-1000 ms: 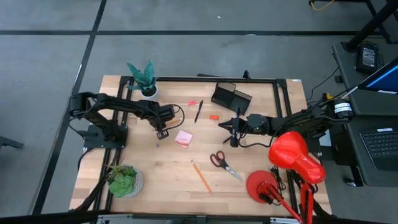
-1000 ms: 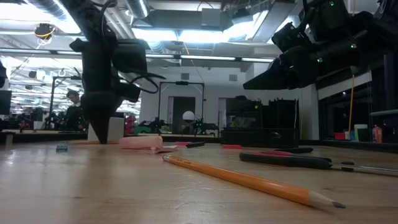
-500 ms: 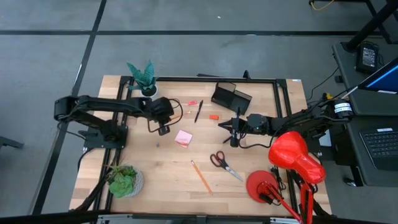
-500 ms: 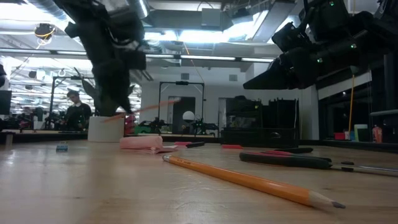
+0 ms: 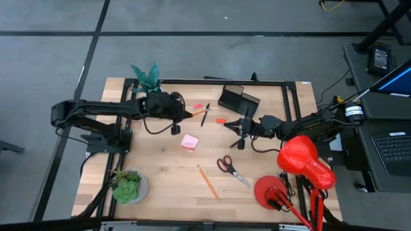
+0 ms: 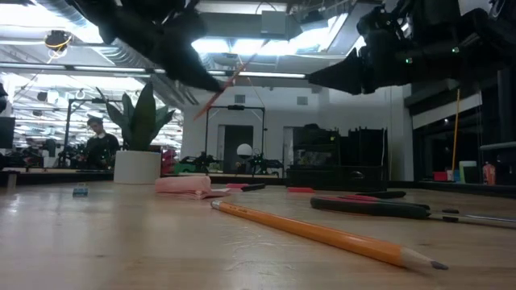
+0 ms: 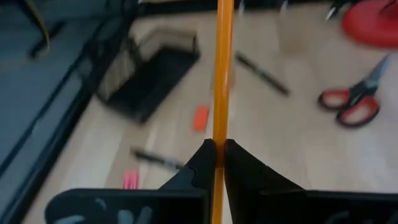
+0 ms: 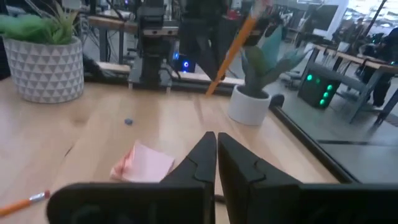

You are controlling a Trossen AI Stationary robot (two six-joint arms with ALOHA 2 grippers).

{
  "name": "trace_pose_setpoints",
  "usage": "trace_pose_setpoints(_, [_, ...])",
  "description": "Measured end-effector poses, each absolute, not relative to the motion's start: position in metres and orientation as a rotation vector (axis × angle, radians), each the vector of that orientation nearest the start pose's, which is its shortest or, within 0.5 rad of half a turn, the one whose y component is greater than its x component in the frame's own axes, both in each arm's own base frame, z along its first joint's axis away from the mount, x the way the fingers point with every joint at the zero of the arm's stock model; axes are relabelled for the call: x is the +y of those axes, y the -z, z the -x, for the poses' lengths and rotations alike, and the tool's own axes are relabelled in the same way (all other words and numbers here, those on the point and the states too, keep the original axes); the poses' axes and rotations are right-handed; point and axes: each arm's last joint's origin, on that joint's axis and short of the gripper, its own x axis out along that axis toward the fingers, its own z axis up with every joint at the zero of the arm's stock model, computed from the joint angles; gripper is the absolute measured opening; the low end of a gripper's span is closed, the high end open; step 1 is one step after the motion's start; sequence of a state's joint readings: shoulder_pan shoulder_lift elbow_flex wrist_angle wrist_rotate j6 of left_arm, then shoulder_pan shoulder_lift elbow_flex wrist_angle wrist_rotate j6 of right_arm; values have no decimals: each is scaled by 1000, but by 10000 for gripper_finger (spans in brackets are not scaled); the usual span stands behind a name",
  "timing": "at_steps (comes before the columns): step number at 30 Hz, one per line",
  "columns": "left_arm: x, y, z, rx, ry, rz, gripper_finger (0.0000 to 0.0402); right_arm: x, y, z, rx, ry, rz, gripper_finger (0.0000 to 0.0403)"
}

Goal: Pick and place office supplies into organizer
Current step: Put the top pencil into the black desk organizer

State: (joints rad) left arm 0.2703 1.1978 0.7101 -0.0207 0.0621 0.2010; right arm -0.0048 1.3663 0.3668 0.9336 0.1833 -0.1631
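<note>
Nearest the front edge of the desk [image 5: 167, 192], an orange pencil [image 5: 207, 182] lies flat on the bare wood, its point toward the front, with the red-handled scissors [image 5: 232, 170] just beside it toward the right side. Further in, near the middle, sits the pink sticky-note pad [image 5: 189, 142]. Beyond the pad the left gripper [image 5: 176, 117] hangs above the desk with its fingers pinched tight on a second orange pencil [image 7: 222, 68], which juts out past the fingertips toward the right side and clear of the surface. Level with it on the right half, the right gripper [image 5: 243, 131] is lifted off the desk, jaws pressed together and carrying nothing. Behind the two grippers lie a black pen [image 5: 205, 115], a small red eraser [image 5: 221, 120] and a pink eraser [image 5: 198, 106]. Close to the back edge, right of centre, stands the black organizer [image 5: 239, 100]; what is inside it cannot be made out.
</note>
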Motion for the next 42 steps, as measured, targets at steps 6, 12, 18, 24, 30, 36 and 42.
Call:
trace_pose_setpoints(6, [66,-247,-255,384,-62,-143,15,-6,-184,-245,58,184,166,20])
trace_pose_setpoints(12, [67,-238,-268,351,-6,-140,15,-6,-197,-254,18,186,166,20])
trace_pose_setpoints(18, [70,-227,-282,306,37,-150,15,-7,-210,-267,63,181,218,21])
trace_pose_setpoints(24, [70,-228,-286,271,44,-190,15,-7,-223,-275,52,183,221,49])
trace_pose_setpoints(30, [70,-227,-286,273,45,-189,15,-7,-229,-278,33,185,222,105])
trace_pose_setpoints(36, [69,-228,-286,262,81,-185,15,-7,-231,-278,17,187,220,144])
trace_pose_setpoints(42, [69,-231,-287,231,81,-194,15,-6,-232,-278,7,175,212,156])
